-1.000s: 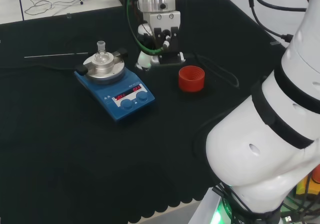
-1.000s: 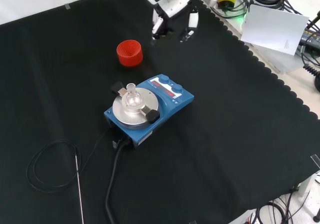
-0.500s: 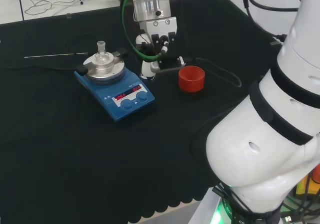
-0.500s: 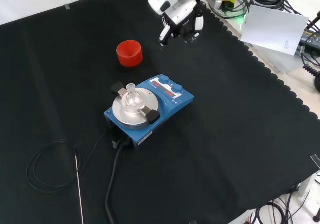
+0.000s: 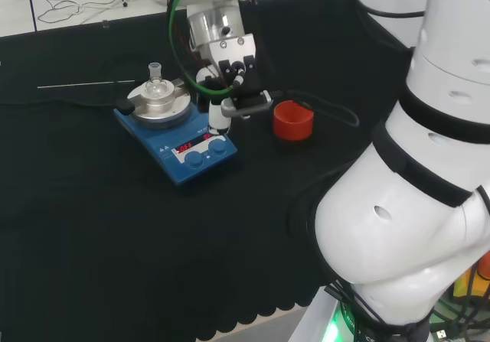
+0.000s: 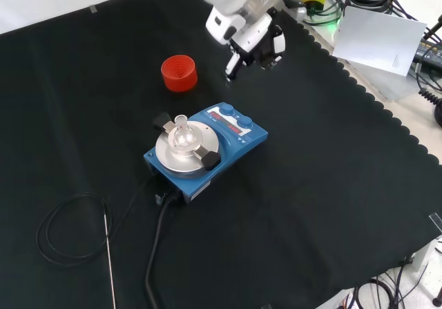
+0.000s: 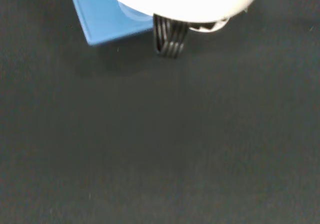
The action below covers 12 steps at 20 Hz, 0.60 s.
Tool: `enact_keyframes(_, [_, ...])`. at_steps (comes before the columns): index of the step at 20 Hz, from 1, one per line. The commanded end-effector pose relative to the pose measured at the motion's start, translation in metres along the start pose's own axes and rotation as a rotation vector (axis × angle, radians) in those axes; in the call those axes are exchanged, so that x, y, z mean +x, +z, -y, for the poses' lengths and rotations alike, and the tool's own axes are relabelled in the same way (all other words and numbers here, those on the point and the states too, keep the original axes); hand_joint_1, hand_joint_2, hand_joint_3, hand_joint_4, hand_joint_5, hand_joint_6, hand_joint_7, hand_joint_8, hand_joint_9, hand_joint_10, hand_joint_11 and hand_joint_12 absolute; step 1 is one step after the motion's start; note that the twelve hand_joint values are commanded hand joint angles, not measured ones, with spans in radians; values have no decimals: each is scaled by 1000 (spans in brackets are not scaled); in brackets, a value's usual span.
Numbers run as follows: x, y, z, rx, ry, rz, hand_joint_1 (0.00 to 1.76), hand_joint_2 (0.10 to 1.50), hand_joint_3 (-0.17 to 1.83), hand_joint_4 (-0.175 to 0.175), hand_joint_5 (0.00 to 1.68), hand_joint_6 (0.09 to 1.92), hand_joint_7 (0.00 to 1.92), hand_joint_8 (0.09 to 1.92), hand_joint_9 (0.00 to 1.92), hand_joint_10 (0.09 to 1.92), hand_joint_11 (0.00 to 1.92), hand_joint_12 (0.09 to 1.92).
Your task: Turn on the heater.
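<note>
Moved closer to the blue hotplate stirrer [image 5: 178, 141], hand [image 5: 227, 101] with one finger extended, holding nothing; knobs [image 5: 207, 154] not yet touched

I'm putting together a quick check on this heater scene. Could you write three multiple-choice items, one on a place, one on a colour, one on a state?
1. In the front view, where is the red ring relative to the heater?
A. Up and to the left of it
B. Below it
C. On top of it

2. What colour is the heater's body?
A. Green
B. Blue
C. Yellow

3. Is the hand touching the heater's knobs?
A. Yes, it grips a knob
B. Yes, it lies flat on both
C. No, it is above the cloth, clear of them

Answers: 1 A, the red ring stands on the cloth up and left of the heater. 2 B, its casing is blue. 3 C, the hand is apart from the knobs in the front view.
</note>
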State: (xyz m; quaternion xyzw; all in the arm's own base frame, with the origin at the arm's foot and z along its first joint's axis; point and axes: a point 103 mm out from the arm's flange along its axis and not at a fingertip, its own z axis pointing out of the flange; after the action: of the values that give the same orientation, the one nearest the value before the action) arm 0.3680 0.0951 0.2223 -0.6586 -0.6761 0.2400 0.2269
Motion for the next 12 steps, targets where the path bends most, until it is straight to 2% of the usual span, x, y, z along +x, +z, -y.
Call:
enact_keyframes(1, [12,20,-10,116,-39,19,1411,588,1082,-44,271,577,1503,1550,1653,1451,1256,1348])
enact_keyframes(7, [12,37,-15,152,-43,25,1409,587,1086,-41,281,532,1501,1551,1649,1453,1254,1347])
enact_keyframes(12, [14,44,-16,144,-58,21,1409,588,1087,-39,280,521,1500,1551,1648,1452,1252,1346])
